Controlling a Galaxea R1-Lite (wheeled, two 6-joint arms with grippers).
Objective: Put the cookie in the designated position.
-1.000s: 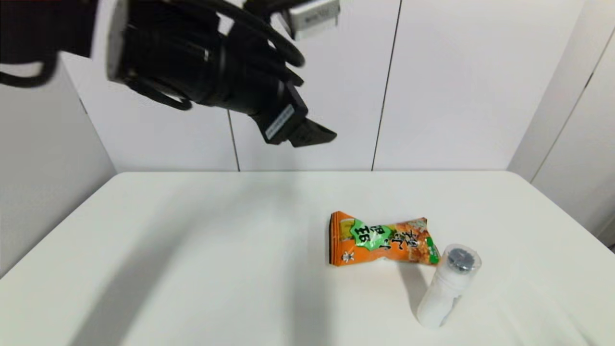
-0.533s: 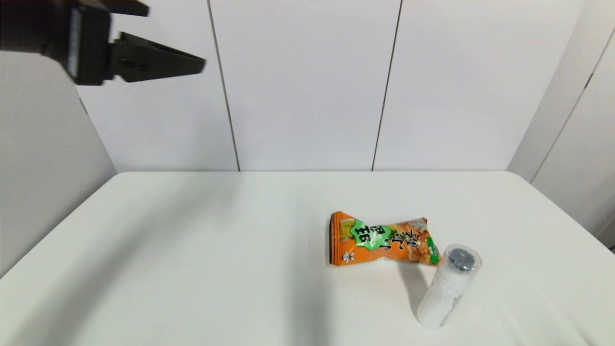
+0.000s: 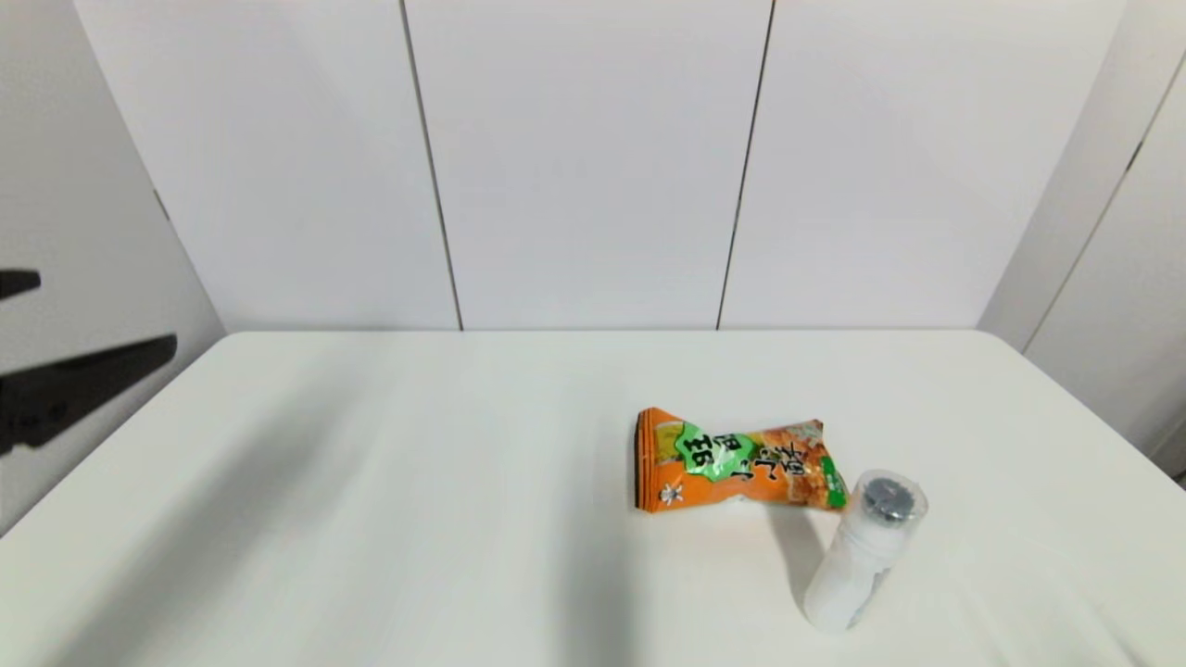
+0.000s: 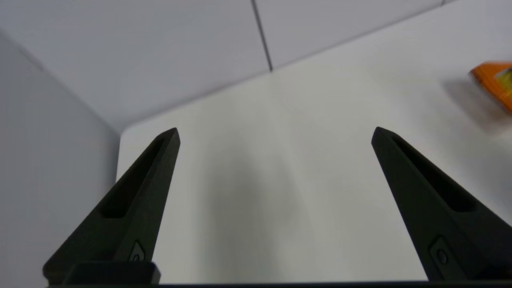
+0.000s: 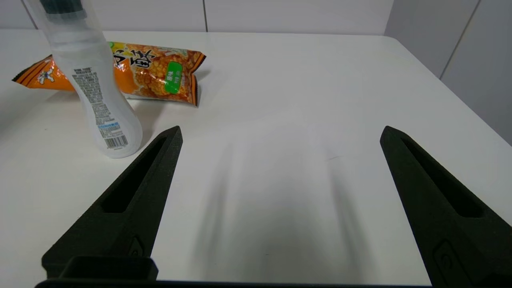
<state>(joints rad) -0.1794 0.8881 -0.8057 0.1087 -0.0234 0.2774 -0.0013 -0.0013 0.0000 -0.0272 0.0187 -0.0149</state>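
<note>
The cookie (image 3: pixel 737 460), a crinkly orange packet with a green patch and black characters, lies flat on the white table (image 3: pixel 417 482), right of centre. Nothing holds it. My left gripper (image 3: pixel 107 310) is open at the far left, off the table's left edge and far from the packet. In its wrist view the left gripper (image 4: pixel 276 130) is spread wide over bare table, with the cookie (image 4: pixel 494 82) only at the picture's edge. My right gripper (image 5: pixel 281 128) is open and empty, low over the table, with the cookie (image 5: pixel 152 74) farther off; the head view does not show it.
A white bottle with a dark cap (image 3: pixel 864 551) stands upright just in front of the packet's right end; the bottle (image 5: pixel 96 88) partly hides the packet in the right wrist view. White wall panels rise behind the table's far edge (image 3: pixel 593 331).
My left arm has swung from high above the table's middle out to the left and down to the picture's left edge. The packet and the bottle have not moved.
</note>
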